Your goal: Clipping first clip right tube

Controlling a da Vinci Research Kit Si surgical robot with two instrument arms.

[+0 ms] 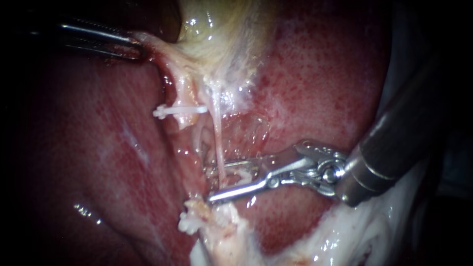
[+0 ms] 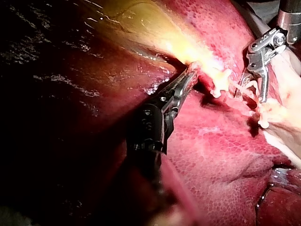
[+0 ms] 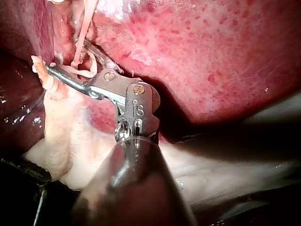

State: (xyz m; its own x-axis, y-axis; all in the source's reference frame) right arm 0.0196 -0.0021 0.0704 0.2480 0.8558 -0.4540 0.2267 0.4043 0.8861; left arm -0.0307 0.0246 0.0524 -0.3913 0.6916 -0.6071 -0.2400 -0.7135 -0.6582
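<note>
The right tube [image 1: 217,133] is a thin, pale pink strand (wet, taut) running steeply down from the gallbladder [image 1: 221,39]. The whitish bit [image 1: 241,176] at its lower end could be clip or tissue; I cannot tell which.

Dark surround [image 1: 19,207], harsh close light

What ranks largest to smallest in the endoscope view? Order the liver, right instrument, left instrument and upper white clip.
1. liver
2. right instrument, though nearness to the camera inflates it
3. left instrument
4. upper white clip
</note>
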